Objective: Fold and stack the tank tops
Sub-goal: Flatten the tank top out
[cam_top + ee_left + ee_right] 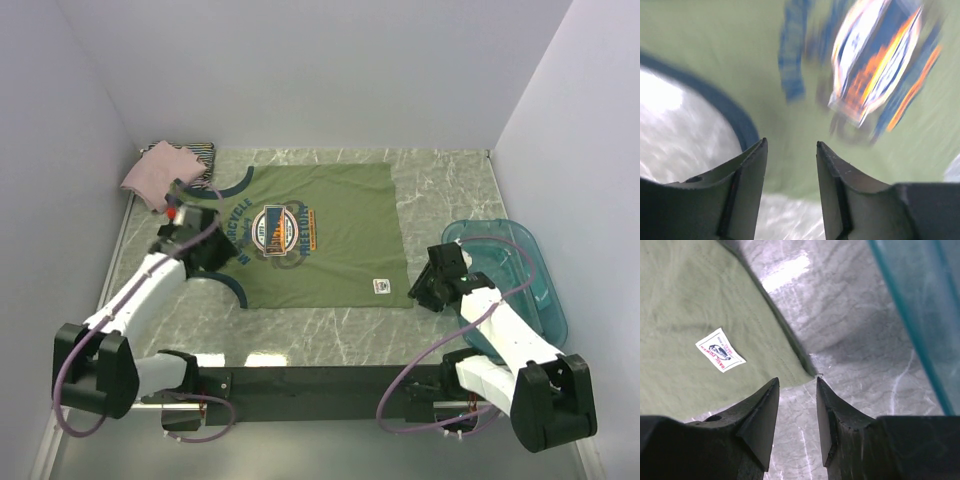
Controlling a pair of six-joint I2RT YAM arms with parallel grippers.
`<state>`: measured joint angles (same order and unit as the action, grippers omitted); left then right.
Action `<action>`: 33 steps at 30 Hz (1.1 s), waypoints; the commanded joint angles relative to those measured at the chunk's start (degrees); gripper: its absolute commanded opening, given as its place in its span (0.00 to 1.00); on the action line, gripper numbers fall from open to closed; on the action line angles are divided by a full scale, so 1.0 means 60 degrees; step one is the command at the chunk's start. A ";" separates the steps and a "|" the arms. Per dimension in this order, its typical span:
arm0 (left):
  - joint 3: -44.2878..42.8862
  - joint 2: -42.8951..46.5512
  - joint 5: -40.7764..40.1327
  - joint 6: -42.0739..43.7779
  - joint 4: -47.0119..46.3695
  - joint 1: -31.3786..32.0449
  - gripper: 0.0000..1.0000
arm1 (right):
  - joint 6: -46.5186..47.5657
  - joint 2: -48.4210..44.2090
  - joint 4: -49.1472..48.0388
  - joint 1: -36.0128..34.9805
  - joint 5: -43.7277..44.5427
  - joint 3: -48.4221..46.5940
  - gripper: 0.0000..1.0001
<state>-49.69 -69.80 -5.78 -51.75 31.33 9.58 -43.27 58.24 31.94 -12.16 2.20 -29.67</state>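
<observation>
Tank tops take up the left and middle of the grey marbled counter (440,190). In the far left corner a pale pink tank top (158,172) lies bunched in a soft heap. It partly covers a black-and-white striped tank top (203,153), whose edge shows behind it against the back wall.

Just nearer than that pile, the left tool (218,252) reaches in over the left side of the olive-green tank top (340,200). In the left wrist view the left tool (790,145) has its two dark fingers (747,170) parted by a moderate gap, with nothing between them. It is over green cloth just beside the curved navy armhole trim (735,115). That view is blurred, so I cannot tell whether the tips touch the fabric.

The olive-green tank top is spread flat in the middle of the counter, neck and armholes to the left, hem to the right. Its round blue-orange chest print (278,228) faces up. A small white sewn label (379,287) sits near the hem's near corner.

The right tool (420,292) is just beside that corner. In the right wrist view the right tool (797,382) is likewise partly open and holds nothing. The shirt's hem corner lies on the bare counter just ahead of the gap, not between the fingers.

Farthest right stands a translucent teal plastic tub (535,262), close behind the right arm and apart from the green shirt.
</observation>
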 commanded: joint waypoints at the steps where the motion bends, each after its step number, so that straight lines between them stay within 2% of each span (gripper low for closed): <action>1: 0.1100 0.0252 -0.0251 -0.0879 -0.0212 0.1298 0.48 | -0.0420 -0.0229 0.0198 0.0050 0.0513 0.0008 0.43; 5: 0.1849 0.0588 -0.0895 -0.2051 0.0108 0.2327 0.46 | -0.0596 -0.0389 0.0140 0.0050 0.0630 0.0199 0.43; 10: 0.2319 0.0751 -0.1234 -0.3239 0.0096 0.3088 0.55 | -0.0772 -0.0259 -0.0036 -0.0009 0.0660 0.0316 0.44; 11: 0.2349 0.0648 -0.1132 -0.3357 0.0081 0.3192 0.59 | -0.0801 -0.0128 -0.0079 -0.0052 0.0645 0.0345 0.44; 16: 0.2276 -0.0099 -0.1263 -0.3986 0.0300 0.3982 0.61 | -0.1079 0.0079 -0.0358 -0.0185 0.0850 0.0579 0.44; 20: 0.2379 -0.0129 -0.1336 -0.4178 0.0213 0.4145 0.60 | -0.1211 0.0093 -0.0607 -0.0228 0.0835 0.0741 0.44; 24: 0.2159 -0.0130 -0.2023 -0.4193 0.0461 0.4145 0.59 | -0.1270 0.0240 -0.0753 -0.0346 0.0850 0.0741 0.44; 33: 0.2115 -0.0773 -0.2054 -0.4295 0.0578 0.4145 0.53 | -0.1358 0.0752 -0.1090 -0.0624 0.0850 0.0858 0.43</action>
<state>-35.79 -73.73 -16.58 -75.90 33.69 34.33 -50.37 61.21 26.61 -15.09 5.61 -25.50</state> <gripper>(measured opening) 0.527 0.434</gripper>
